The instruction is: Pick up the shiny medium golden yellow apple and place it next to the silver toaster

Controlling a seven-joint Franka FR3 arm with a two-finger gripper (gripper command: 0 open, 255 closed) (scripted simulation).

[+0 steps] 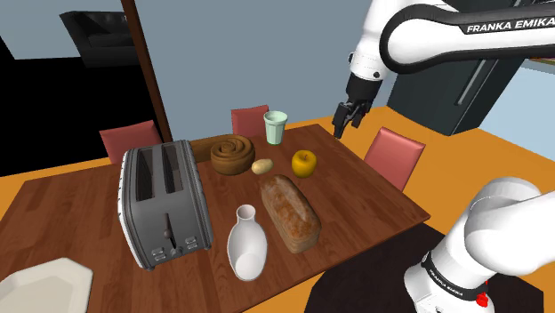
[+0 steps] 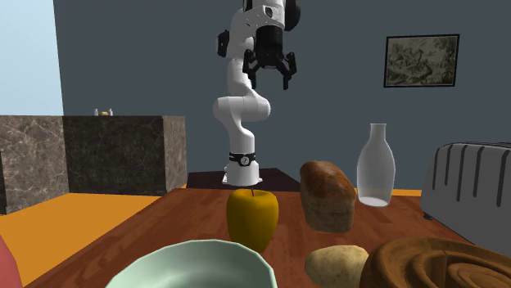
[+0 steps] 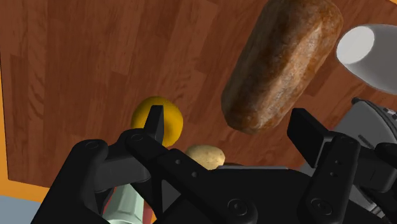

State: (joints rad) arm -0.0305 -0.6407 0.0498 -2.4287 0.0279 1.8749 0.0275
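The golden yellow apple (image 1: 304, 163) stands on the wooden table (image 1: 374, 200) between a potato and the table's right edge in the shoulder view. It also appears close up in the second exterior view (image 2: 251, 217) and partly behind one fingertip in the wrist view (image 3: 167, 113). The silver toaster (image 1: 164, 200) lies toward the shoulder view's left, well apart from the apple, and its side is visible (image 2: 475, 184) in the second exterior view. My gripper (image 1: 349, 116) hangs open and empty high above the table, up and right of the apple (image 2: 270, 72) (image 3: 232, 127).
A bread loaf (image 1: 289, 212) and a white vase (image 1: 247, 242) sit between apple and toaster. A potato (image 1: 261, 166), a wooden spiral piece (image 1: 231, 153) and a pale green cup (image 1: 276, 127) stand near the apple. Red chairs (image 1: 394, 156) ring the table.
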